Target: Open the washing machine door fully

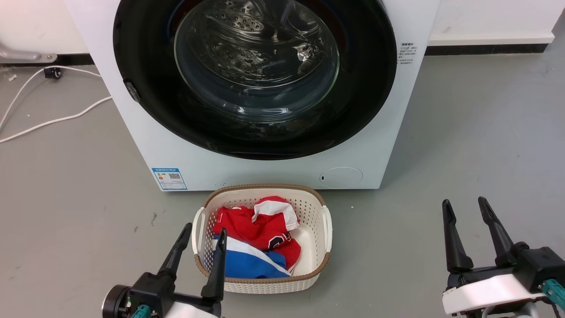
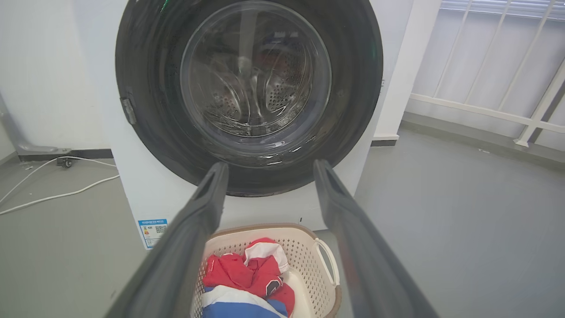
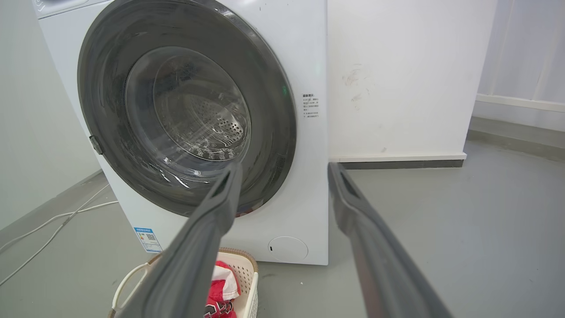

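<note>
Print on washer stickers [image 1: 169,178] illegible

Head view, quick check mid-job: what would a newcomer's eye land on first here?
The washing machine door, a big glossy black disc with a glass bowl, dominates the upper middle and looks shut against the white washer. Just below it, on the grey floor, sits a pale basket holding red, white and blue clothes. The left gripper at lower left and the right gripper at lower right are open, both short of the door.
</note>
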{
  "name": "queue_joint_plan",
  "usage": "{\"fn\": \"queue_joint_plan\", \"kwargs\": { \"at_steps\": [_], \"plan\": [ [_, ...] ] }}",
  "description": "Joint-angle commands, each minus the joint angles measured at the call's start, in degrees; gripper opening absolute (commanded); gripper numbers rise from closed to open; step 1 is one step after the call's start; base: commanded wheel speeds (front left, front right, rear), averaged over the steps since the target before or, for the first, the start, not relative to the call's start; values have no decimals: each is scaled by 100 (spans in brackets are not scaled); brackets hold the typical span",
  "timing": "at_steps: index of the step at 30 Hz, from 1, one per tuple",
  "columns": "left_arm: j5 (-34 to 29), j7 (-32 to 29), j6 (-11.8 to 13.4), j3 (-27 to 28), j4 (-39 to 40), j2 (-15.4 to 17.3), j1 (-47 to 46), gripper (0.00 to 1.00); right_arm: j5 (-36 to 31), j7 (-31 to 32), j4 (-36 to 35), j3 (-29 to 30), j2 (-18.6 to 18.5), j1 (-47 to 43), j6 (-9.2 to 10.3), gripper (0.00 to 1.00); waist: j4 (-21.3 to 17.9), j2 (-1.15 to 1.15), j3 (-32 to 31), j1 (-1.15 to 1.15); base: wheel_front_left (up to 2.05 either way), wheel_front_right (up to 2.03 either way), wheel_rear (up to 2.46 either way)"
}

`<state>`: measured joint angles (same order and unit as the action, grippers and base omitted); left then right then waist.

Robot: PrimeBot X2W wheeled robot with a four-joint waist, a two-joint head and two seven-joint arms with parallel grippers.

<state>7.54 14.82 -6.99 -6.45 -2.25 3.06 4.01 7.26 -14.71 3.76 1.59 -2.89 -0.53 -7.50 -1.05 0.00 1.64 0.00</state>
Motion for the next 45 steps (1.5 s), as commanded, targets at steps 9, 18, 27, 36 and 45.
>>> {"fn": "queue_joint_plan", "kwargs": {
  "at_steps": [9, 18, 27, 36, 45],
  "plan": [
    [-70, 41, -34, 18, -57, -20, 12, 100, -161, -51, 57, 9, 3, -6, 2, 100, -2, 0, -10, 0, 0, 0, 0],
    [10, 41, -43, -2, -54, -21, 31, 100, -169, -51, 66, 11, 3, -42, 2, 100, 30, 0, -28, 0, 0, 0, 0],
    [25, 41, -47, -12, -6, -20, -66, 100, 366, -51, 112, 108, 4, 166, 2, 0, 79, 0, 182, 0, 0, 0, 0],
    [-21, 41, -49, -115, 58, -20, -295, 100, 1246, -51, 614, 495, 4, 915, 2, 0, 164, 0, 642, 0, 0, 0, 0],
    [-21, 41, -50, -200, 148, -20, -604, 100, 2981, 1429, 1332, 1078, -501, 2739, 1, 0, 276, 0, 1152, 0, 0, 0, 0]
  ]
}}
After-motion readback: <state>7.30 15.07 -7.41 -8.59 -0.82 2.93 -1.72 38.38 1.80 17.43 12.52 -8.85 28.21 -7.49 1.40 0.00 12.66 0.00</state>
